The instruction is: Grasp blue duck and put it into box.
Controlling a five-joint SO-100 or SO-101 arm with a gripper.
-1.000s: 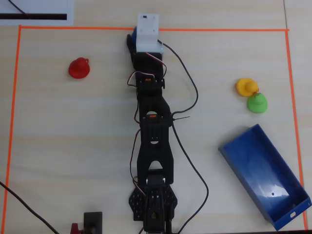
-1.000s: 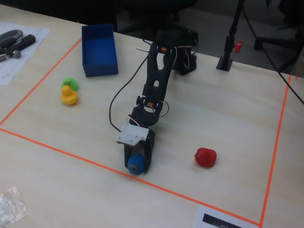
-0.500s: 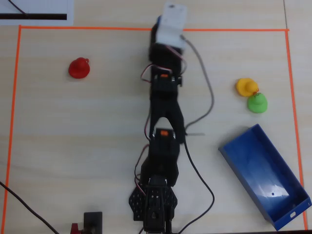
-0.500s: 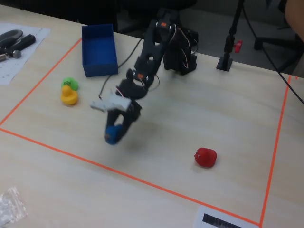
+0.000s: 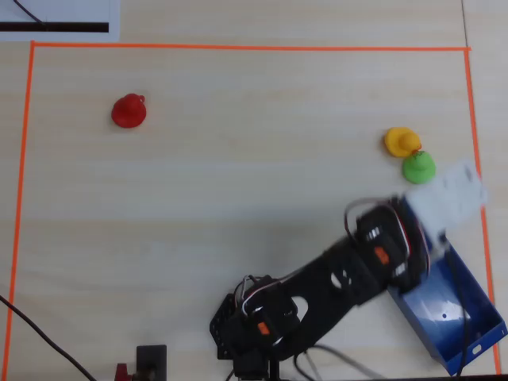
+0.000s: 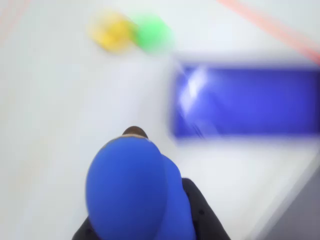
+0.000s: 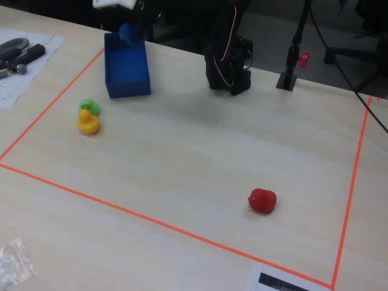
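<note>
My gripper (image 7: 128, 29) is shut on the blue duck (image 7: 125, 31) and holds it in the air near the end of the blue box (image 7: 127, 76) closest to the green duck. In the wrist view the blue duck (image 6: 132, 190) fills the lower middle between dark fingers (image 6: 200, 212). The box (image 6: 250, 102) lies blurred ahead and to the right of it. In the overhead view the box (image 5: 456, 313) sits at the lower right. There the white wrist mount hides the duck and the jaws.
A green duck (image 5: 418, 167) and a yellow duck (image 5: 401, 141) touch each other just beyond the box. A red duck (image 5: 128, 111) sits far off at the upper left. Orange tape (image 5: 238, 47) frames the table. The arm's base (image 5: 254, 325) stands at the bottom middle.
</note>
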